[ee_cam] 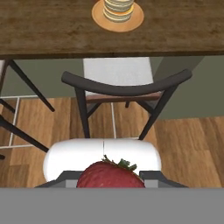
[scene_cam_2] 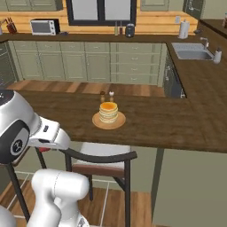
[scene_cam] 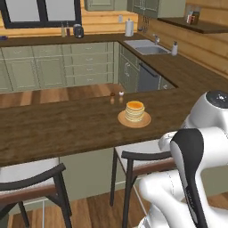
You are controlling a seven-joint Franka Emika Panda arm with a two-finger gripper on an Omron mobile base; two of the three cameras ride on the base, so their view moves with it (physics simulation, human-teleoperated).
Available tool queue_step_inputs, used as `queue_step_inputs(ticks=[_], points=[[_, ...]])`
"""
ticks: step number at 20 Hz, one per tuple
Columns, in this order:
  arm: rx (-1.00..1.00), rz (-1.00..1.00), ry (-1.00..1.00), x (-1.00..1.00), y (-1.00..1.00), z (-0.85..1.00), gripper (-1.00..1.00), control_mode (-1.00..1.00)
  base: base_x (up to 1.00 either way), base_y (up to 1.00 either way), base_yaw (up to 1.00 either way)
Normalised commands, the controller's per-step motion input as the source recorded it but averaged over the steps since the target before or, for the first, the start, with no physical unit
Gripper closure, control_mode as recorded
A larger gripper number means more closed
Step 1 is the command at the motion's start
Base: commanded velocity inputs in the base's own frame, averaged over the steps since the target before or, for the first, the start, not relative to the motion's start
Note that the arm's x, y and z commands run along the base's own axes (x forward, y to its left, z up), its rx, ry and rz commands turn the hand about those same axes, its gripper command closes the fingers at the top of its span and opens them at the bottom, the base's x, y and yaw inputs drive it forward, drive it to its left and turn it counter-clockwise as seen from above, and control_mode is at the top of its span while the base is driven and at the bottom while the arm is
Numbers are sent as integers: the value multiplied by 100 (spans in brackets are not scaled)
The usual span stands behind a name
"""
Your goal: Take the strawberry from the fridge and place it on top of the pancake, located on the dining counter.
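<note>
Here, in the hand view, the strawberry (ee_cam: 110, 175) sits at six o'clock, red with its green top toward twelve, wedged between the grey tips of my fingers, so my gripper (ee_cam: 110, 180) is closed around it. My fingertips themselves show on either side of the berry.

Beyond it, at twelve o'clock in that view, lies the dining counter (ee_cam: 52, 30), with the pancake (ee_cam: 118, 9) on its round wooden plate (ee_cam: 135, 19) at the top edge. Between the berry and the counter stands a stool (ee_cam: 124, 87), its dark backrest curving across the middle and its white seat tucked under the counter's edge.

In the left base view the pancake (scene_cam: 134, 111) rests near the centre of the dining counter (scene_cam: 67, 124), with two small shakers (scene_cam: 116, 96) just beside it toward eleven o'clock. In the right base view the pancake (scene_cam_2: 108, 112) sits mid-counter, the shakers (scene_cam_2: 107, 95) near it at twelve.
</note>
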Motion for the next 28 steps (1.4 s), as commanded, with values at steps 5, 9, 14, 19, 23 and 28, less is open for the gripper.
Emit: queue_step_inputs(ticks=[5,9,14,19,23,28], points=[[0,0,0,0,0,0,100,100,3,-47,-10],[0,0,0,0,0,0,100,100,0,-49,-12],[0,0,0,0,0,0,100,100,16,-42,-9],[0,0,0,0,0,0,100,100,49,-4,-1],[0,0,0,0,0,0,100,100,43,-4,5],[0,0,0,0,0,0,100,100,0,0,0]])
